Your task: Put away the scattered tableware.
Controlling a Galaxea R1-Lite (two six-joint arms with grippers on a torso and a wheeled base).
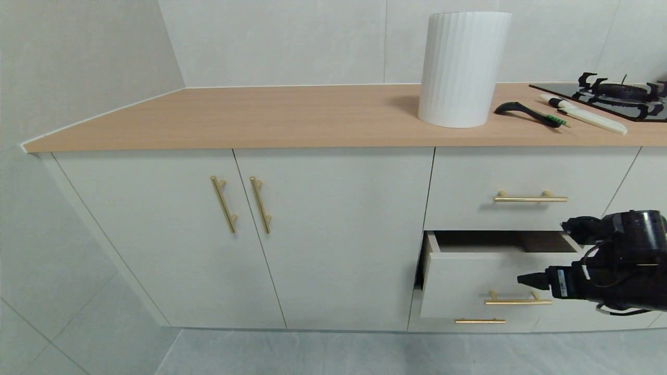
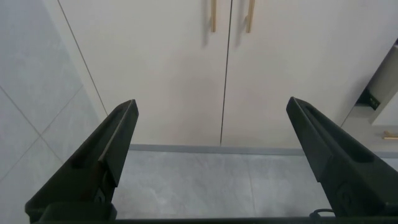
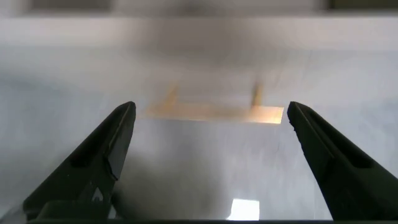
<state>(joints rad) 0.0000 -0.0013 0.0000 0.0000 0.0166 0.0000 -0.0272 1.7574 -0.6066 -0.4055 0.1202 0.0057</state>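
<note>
Head view: below the light wooden bench (image 1: 260, 114) a white drawer (image 1: 469, 276) stands part open; on the bench, a white ribbed cylinder (image 1: 461, 67), then a long white knife (image 1: 589, 117) and a black curved utensil (image 1: 526, 113); the right gripper (image 3: 209, 112) faces the drawer front, jaws apart; left gripper (image 2: 211, 106) jaws apart too

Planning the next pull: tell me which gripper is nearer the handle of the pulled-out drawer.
Right. The right gripper sits just in front of the drawer handle, jaws open toward it. The left gripper faces the cabinet doors, left of the drawer.
</note>
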